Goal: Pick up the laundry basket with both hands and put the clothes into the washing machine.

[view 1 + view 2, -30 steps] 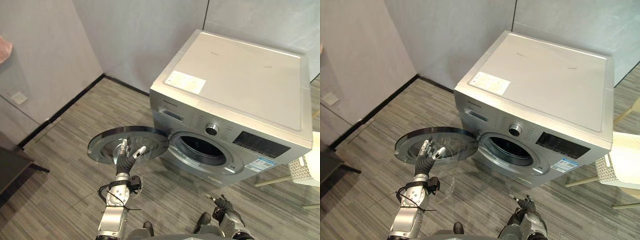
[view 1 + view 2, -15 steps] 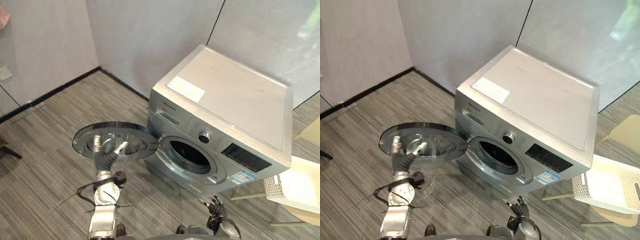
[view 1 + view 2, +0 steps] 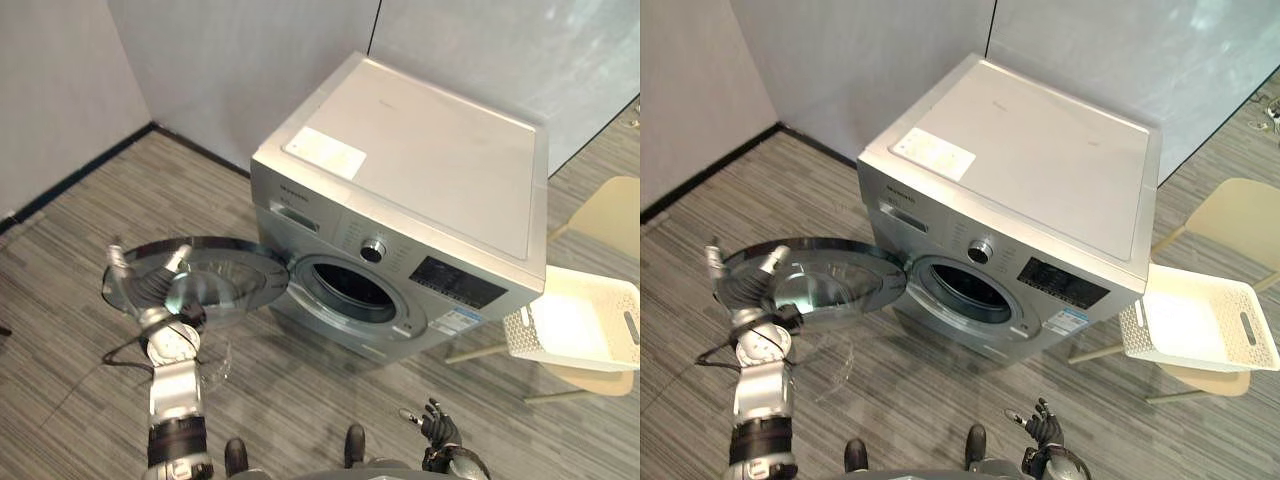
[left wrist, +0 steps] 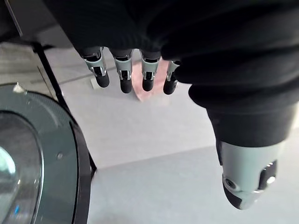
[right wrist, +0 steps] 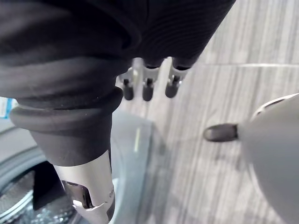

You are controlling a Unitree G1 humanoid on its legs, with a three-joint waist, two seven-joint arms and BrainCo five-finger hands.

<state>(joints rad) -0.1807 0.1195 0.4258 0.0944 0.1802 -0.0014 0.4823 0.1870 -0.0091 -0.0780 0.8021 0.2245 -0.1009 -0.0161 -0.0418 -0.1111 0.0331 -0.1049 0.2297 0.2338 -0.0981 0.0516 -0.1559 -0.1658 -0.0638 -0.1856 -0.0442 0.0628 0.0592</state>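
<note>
Closest to us, low at our right side, the right hand (image 3: 438, 432) hangs over the floor (image 3: 80, 230) with its fingers loosely spread, gripping nothing. Further out on our left, the left hand (image 3: 150, 288) is raised at the rim of the door (image 3: 235, 275); its fingers (image 4: 122, 74) run straight with the thumb held apart, so it grips nothing either, and we cannot tell whether it touches the rim. That door is a round disc of bulging clear glass in a dark, glossy ring. It stands swung wide open toward our left, hinged at the near left edge of the drum opening (image 3: 352, 292). Behind it the washing machine (image 3: 420, 160) is a boxy silver cabinet with a smooth flat top bearing a pale rectangular label (image 3: 326, 152). Its sloped front carries a round knob (image 3: 373, 250) and a dark display panel (image 3: 455, 282). Just beside the machine's right flank, the laundry basket (image 3: 527, 333) sits on a beige chair (image 3: 605, 205), well apart from both hands. It is white rigid plastic, rectangular, with perforated walls. Underfoot the floor is grey with fine streaked stripes. Plain pale grey walls (image 3: 230, 70) with a dark skirting (image 3: 70, 180) meet in a corner behind the machine.
</note>
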